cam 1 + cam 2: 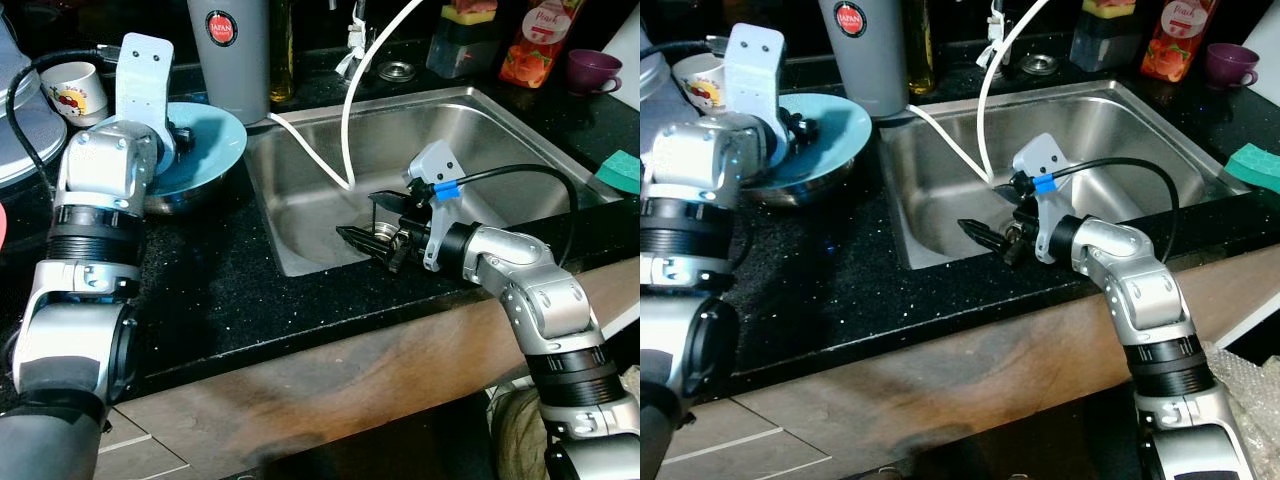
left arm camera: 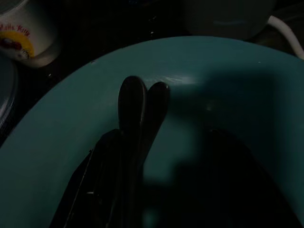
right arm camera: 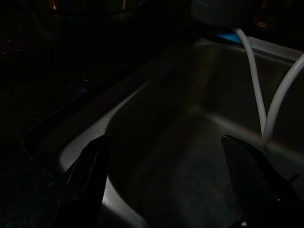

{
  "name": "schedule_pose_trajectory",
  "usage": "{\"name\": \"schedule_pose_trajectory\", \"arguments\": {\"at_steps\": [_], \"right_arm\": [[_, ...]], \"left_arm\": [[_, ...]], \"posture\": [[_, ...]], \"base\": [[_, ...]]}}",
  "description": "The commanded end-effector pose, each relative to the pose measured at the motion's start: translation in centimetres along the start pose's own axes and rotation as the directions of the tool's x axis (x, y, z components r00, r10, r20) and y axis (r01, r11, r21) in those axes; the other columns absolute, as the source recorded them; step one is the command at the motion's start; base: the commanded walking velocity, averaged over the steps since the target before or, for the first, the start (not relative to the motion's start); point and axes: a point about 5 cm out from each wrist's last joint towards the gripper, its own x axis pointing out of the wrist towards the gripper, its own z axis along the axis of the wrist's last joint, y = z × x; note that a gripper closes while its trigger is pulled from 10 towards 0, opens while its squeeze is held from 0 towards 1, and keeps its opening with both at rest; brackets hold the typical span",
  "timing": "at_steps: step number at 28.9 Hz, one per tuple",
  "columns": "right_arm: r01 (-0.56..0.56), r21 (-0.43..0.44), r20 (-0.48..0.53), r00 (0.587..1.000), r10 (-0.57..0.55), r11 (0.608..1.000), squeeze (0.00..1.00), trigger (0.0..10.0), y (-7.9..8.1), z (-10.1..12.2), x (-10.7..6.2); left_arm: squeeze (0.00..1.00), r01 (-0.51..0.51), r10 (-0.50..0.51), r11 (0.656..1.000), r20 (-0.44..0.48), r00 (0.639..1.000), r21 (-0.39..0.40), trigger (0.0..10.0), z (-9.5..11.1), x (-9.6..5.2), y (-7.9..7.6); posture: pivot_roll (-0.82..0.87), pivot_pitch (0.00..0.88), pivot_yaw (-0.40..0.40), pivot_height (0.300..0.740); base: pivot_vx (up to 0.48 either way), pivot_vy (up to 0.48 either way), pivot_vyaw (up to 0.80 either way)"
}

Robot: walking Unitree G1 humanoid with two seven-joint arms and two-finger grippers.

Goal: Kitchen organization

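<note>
Two tools (image 1: 365,218) (image 2: 142,95), one plate (image 1: 215,135), one sink (image 1: 500,125)

Green sponge (image 1: 622,170) and purple cup (image 1: 592,70) right of sink (image 1: 520,130).

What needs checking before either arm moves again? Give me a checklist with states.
1. Right gripper open, over the sink: ok.
2. Nothing between the right gripper's fingers: ok.
3. White hose clear of the right gripper: not ok, it hangs close by.
4. Left gripper open, over the teal plate: ok.
5. Left gripper touching the plate: cannot tell.
</note>
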Motion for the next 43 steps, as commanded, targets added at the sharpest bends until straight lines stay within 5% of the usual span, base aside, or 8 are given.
{"name": "schedule_pose_trajectory", "arguments": {"at_steps": [1,7,11,35,37,38,41,43], "right_arm": [[-0.007,-0.022,-0.013,1.000,0.007,1.000,0.00,10.0,0.0,0.0,0.1],[-0.014,-0.027,-0.015,1.000,0.013,1.000,0.00,10.0,0.0,0.1,0.1],[-0.016,-0.029,-0.015,1.000,0.016,0.999,0.00,10.0,0.0,0.1,0.2],[-0.011,-0.034,-0.014,1.000,0.011,0.999,0.00,10.0,-0.2,0.0,0.2],[-0.009,-0.036,-0.013,1.000,0.009,0.999,0.00,10.0,-0.2,0.1,0.2],[-0.009,-0.036,-0.013,1.000,0.008,0.999,0.00,10.0,-0.2,0.2,0.1],[-0.008,-0.036,-0.013,1.000,0.008,0.999,0.00,10.0,-0.2,0.2,0.1],[-0.009,-0.035,-0.012,1.000,0.008,0.999,0.00,10.0,-0.2,0.2,0.1]], "left_arm": [[0.00,-0.017,0.016,1.000,-0.054,0.998,-0.024,10.0,-0.8,0.1,0.6],[0.00,-0.015,0.010,0.998,-0.089,0.996,-0.063,10.0,-1.7,0.0,1.2],[0.00,0.002,-0.007,0.998,-0.091,0.996,-0.057,0.0,-1.8,-0.2,1.0],[0.00,-0.046,0.047,0.999,0.072,0.996,-0.008,0.0,0.3,-0.8,1.5],[0.00,-0.029,0.031,0.999,0.160,0.987,-0.020,3.0,1.7,-1.4,1.3],[0.00,-0.023,0.027,0.999,0.189,0.982,-0.024,10.0,2.4,-1.7,1.2],[0.00,-0.017,0.021,1.000,0.218,0.976,-0.020,10.0,3.3,-2.1,1.0],[0.89,0.024,-0.022,1.000,0.222,0.975,-0.003,10.0,3.8,-2.6,0.6]], "posture": [[0.02,0.074,-0.023,0.740],[0.02,0.074,-0.028,0.740],[0.02,0.073,-0.029,0.740],[0.02,0.063,-0.026,0.740],[0.02,0.065,-0.027,0.740],[0.02,0.065,-0.027,0.740],[0.02,0.066,-0.027,0.740],[0.02,0.067,-0.027,0.740]], "base": [[0.000,0.000,0.00],[0.000,0.000,0.00],[0.000,0.000,0.00],[0.000,0.000,0.00],[0.000,0.000,0.00],[0.000,0.000,0.00],[0.000,0.000,0.00],[0.000,0.000,0.00]]}}
